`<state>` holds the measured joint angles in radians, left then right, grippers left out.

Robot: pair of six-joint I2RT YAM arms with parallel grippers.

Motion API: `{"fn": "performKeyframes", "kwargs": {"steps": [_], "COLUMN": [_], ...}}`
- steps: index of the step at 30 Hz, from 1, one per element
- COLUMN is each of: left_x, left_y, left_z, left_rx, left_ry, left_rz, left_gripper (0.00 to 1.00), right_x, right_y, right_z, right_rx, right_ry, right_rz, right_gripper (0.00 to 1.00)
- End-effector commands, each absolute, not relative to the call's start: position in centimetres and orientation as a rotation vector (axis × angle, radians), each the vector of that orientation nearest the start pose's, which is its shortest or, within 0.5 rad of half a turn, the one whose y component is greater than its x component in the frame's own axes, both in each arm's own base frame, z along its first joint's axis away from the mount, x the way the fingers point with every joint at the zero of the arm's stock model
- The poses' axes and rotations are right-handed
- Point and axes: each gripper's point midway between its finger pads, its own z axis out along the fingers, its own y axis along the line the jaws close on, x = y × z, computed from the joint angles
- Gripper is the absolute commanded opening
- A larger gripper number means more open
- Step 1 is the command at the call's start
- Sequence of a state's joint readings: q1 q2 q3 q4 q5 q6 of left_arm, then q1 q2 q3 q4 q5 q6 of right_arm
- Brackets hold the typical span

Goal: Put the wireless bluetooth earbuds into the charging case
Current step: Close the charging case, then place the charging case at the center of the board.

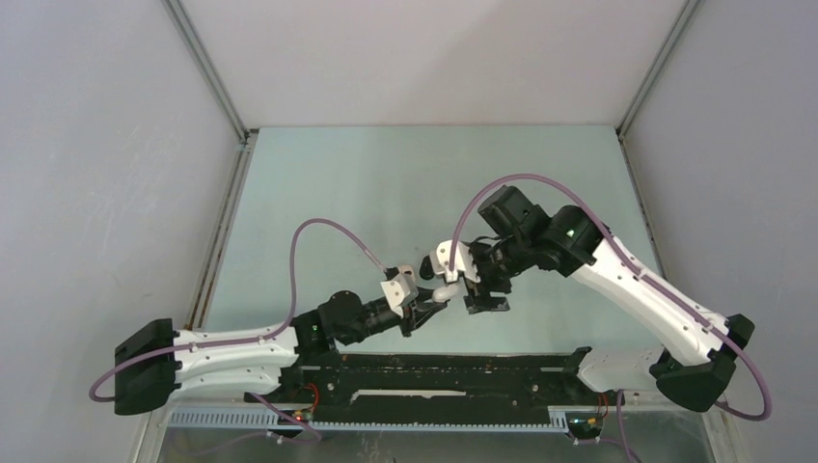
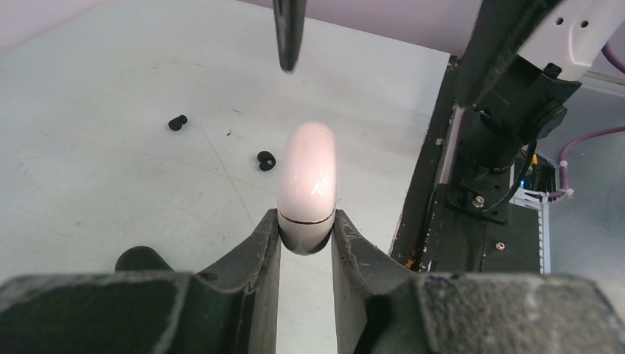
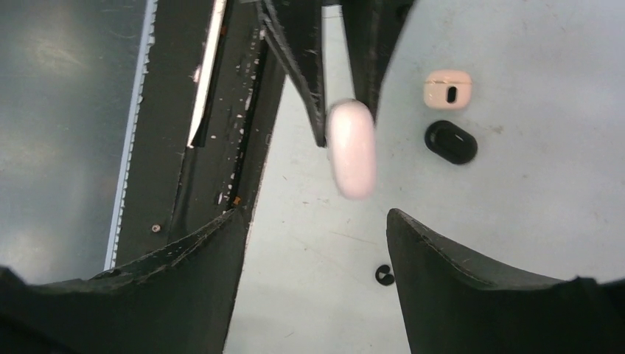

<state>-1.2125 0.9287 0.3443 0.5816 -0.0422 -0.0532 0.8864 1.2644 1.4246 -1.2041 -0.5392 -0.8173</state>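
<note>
Left gripper (image 2: 306, 221): nearest your left wrist camera, its two dark fingers are clamped on the lower end of the case, one on each side.
Glossy white rounded plastic charging case (image 2: 308, 177): you have it standing up out of the left gripper, its thin seam line just above the fingertips and the lid closed. In the top view it sits between the two grippers.
Right gripper (image 3: 315, 214): its fingers are spread wide apart with nothing between them; they point at the held case, near it but not touching.
Two tiny black bean-shaped earbuds (image 2: 266, 160): both lie loose on the table, outside the case. One is just beyond the case to its left in your left wrist view, the other (image 2: 177, 122) further left, apart from the first.
Pale grey-green tabletop (image 1: 386, 183): it carries everything here.
Small pale square case with a dark slot (image 3: 448, 88): on the table, past the held case in the right wrist view.
Black oval piece (image 3: 451, 141): just beside that square case.
Black perforated base rail (image 2: 431, 184): runs along the near table edge, in front of the held case.
</note>
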Motion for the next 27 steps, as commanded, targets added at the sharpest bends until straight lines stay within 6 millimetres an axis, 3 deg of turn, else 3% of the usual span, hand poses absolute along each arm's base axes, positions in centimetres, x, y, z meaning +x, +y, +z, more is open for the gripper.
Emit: {"fn": "performKeyframes", "kwargs": {"steps": [1, 3, 6, 9, 13, 19, 23, 27], "left_x": [13.5, 14.0, 15.0, 16.6, 19.4, 23.0, 26.3, 28.5], "left_y": [-33.3, -33.3, -33.4, -33.4, -32.7, -30.6, -28.8, -28.3], "left_z": [23.1, 22.9, 22.1, 20.7, 18.5, 17.3, 16.2, 14.5], "left_rx": [0.792, 0.764, 0.704, 0.629, 0.529, 0.399, 0.279, 0.192], "left_ry": [1.356, 1.381, 1.443, 1.596, 1.810, 1.961, 2.064, 2.193], "left_rz": [-0.975, -0.968, -0.945, -0.901, -0.823, -0.801, -0.802, -0.861], "left_gripper": [0.00, 0.00, 0.00, 0.00, 0.00, 0.00, 0.01, 0.02], "right_x": [14.0, 16.3, 20.6, 22.5, 24.6, 24.7, 25.3, 25.2], "right_y": [23.6, 22.4, 19.6, 17.7, 15.3, 14.6, 14.3, 14.6], "right_z": [25.4, 24.6, 22.7, 21.9, 21.2, 18.9, 19.0, 18.6], "right_rx": [-1.890, -1.789, -1.497, -1.220, -0.953, -0.815, -0.770, -0.792], "right_ry": [1.595, 1.682, 1.877, 1.962, 1.967, 1.931, 1.950, 1.958], "right_rz": [0.712, 0.696, 0.752, 0.901, 0.890, 0.815, 0.786, 0.816], "right_gripper": [0.73, 0.73, 0.72, 0.74, 0.76, 0.76, 0.77, 0.77]}}
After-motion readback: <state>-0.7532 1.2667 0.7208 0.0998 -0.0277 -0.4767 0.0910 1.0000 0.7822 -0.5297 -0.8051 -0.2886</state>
